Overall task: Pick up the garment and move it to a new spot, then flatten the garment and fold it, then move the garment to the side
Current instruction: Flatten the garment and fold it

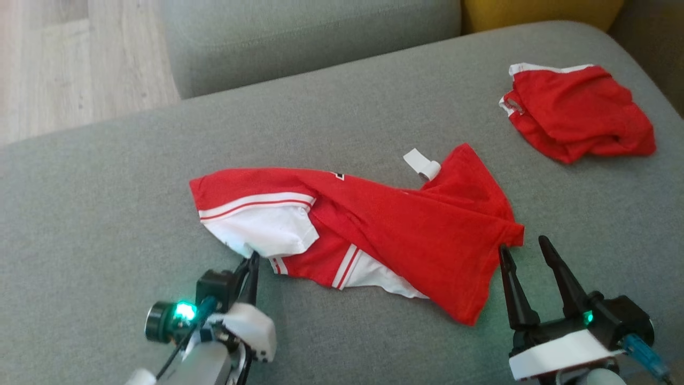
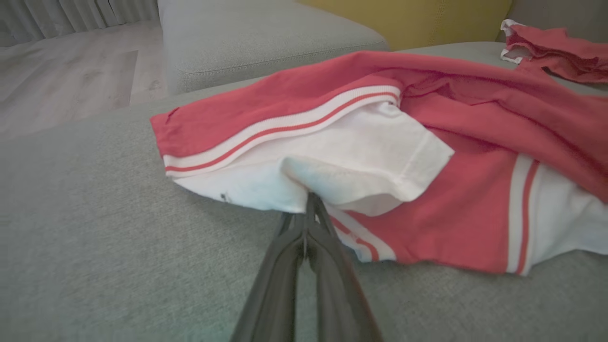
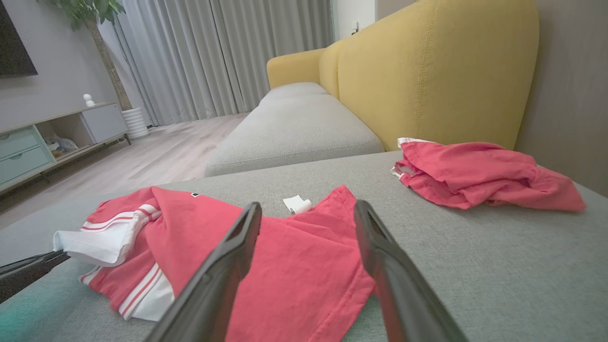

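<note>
Currently, the red-and-white garment (image 1: pixel 406 230) is spread, crumpled, across the grey sofa cushion (image 1: pixel 107 214). Its white sleeve edge is pinched by the left end effector (image 1: pixel 251 259), whose fingers are closed. The right end effector (image 1: pixel 523 243) is held open just beside the garment's near right corner. A second red garment (image 1: pixel 577 112) is seen well apart, behind.

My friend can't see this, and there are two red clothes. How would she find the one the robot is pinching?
Look at the big grey cushion. In its middle, nearer the robot than the crumpled red bundle by the yellow backrest, lies the spread-out red garment. Only it has broad white panels with red stripes, and the left gripper is shut on its white edge.
</note>
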`<state>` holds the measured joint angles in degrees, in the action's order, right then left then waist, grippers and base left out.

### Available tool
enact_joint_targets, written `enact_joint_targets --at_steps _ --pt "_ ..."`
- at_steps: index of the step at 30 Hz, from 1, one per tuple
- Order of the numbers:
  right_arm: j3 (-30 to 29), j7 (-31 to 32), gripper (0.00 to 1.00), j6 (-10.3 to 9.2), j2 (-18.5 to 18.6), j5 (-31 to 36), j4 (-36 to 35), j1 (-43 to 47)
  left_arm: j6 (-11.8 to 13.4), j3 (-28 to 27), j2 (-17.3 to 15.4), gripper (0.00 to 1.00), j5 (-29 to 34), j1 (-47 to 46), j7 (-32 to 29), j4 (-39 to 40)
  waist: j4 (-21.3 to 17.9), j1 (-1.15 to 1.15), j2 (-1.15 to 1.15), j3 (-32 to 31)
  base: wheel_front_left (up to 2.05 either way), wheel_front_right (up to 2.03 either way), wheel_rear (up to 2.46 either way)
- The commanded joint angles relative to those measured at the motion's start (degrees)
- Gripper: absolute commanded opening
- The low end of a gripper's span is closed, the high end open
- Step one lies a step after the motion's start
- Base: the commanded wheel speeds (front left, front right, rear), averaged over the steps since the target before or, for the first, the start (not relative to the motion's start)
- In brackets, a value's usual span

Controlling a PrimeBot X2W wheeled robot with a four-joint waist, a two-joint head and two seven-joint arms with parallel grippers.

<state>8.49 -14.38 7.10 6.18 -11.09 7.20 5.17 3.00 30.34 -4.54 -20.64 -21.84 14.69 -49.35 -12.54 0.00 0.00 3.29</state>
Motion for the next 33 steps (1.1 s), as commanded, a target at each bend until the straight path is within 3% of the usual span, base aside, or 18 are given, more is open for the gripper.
enact_joint_targets --at_steps 1,10,23,33 --pt "1.0 -0.6 1.00 0.39 0.8 -0.1 -1.4 -1.2 0.2 -2.4 -1.2 0.00 0.6 0.0 0.3 1.8 0.1 0.00 0.00 -0.9 0.00 0.00 0.00" --pt "0.4 -0.6 1.00 0.39 -0.1 0.0 -1.1 1.1 -0.2 -6.3 -3.6 0.00 2.7 7.6 0.3 11.3 1.7 0.00 0.00 -4.3 0.00 0.00 0.00" --pt "0.4 -0.6 1.00 0.39 -1.6 0.3 0.3 2.9 0.3 -7.3 -5.4 0.00 3.5 14.2 0.3 24.4 7.9 0.00 0.00 -4.9 0.00 0.00 0.00" --pt "1.2 -0.6 1.00 0.39 -1.6 0.9 7.4 3.9 1.6 -9.9 -7.9 0.00 2.4 15.4 0.3 32.1 10.4 0.00 0.00 -4.6 0.00 0.00 0.00"
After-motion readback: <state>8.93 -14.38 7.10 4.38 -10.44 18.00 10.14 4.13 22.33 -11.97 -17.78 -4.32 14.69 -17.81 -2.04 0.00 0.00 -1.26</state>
